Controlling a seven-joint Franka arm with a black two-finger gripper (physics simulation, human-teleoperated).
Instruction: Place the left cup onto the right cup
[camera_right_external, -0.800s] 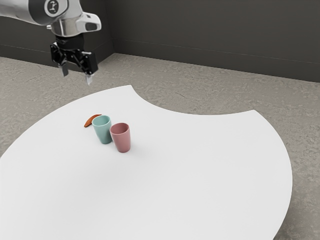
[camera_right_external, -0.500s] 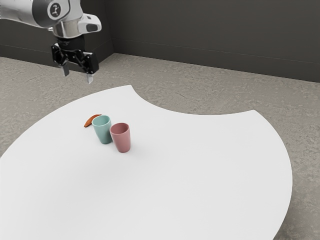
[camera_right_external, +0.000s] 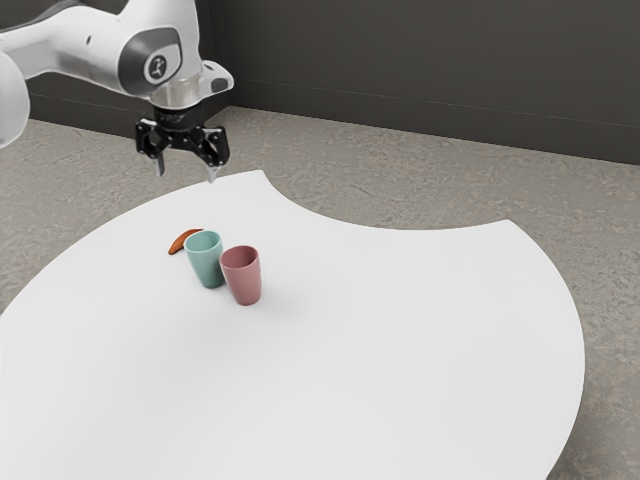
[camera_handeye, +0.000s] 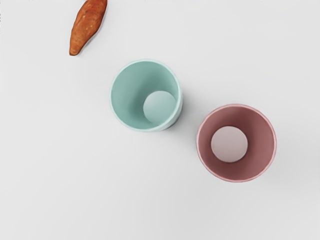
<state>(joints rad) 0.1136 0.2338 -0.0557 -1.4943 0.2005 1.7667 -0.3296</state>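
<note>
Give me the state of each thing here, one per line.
teal cup: upright, empty, standing on the table.
pink cup: upright, empty, beside the teal cup, not touching it.
sweet potato: lying flat on the table.
gripper: open, empty, above the table.

- The arm (camera_right_external: 80, 42) enters from the exterior view's upper left. Its white links run toward the exterior view's right and bend down at the wrist.
- The wrist joint (camera_right_external: 155, 68) shows a round grey cap that faces the camera.
- The black gripper (camera_right_external: 185, 172) hangs below the wrist and points downward.
- The two fingers (camera_right_external: 210, 170) stand wide apart, with nothing between them.
- The gripper hangs in the air and touches nothing.
</note>
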